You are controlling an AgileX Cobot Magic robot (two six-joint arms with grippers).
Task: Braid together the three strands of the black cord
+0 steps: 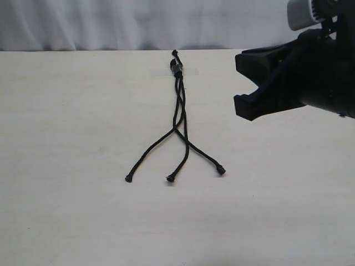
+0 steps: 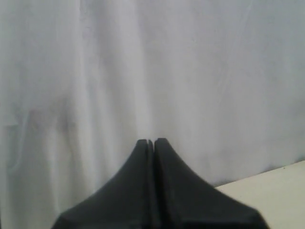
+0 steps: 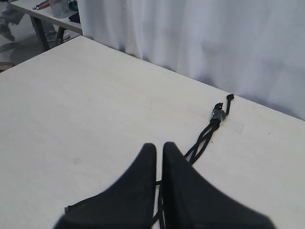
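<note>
Right gripper (image 3: 159, 145): jaws were seen pressed almost together, nothing gripped.
Left gripper (image 2: 151, 141): jaws were shut, empty, faced toward a white curtain (image 2: 95, 71).
Black cord (image 1: 178, 105): laid flat on the table (image 1: 66, 111), knotted end (image 1: 176, 66) taped down at the far side.
Long axis: run from far knot toward the near edge, three strands (image 1: 170, 178) fanned apart.
Handling: judged light, limp, easily dragged; each strand would best be pinched near its knobby tip (image 1: 221, 170).
</note>
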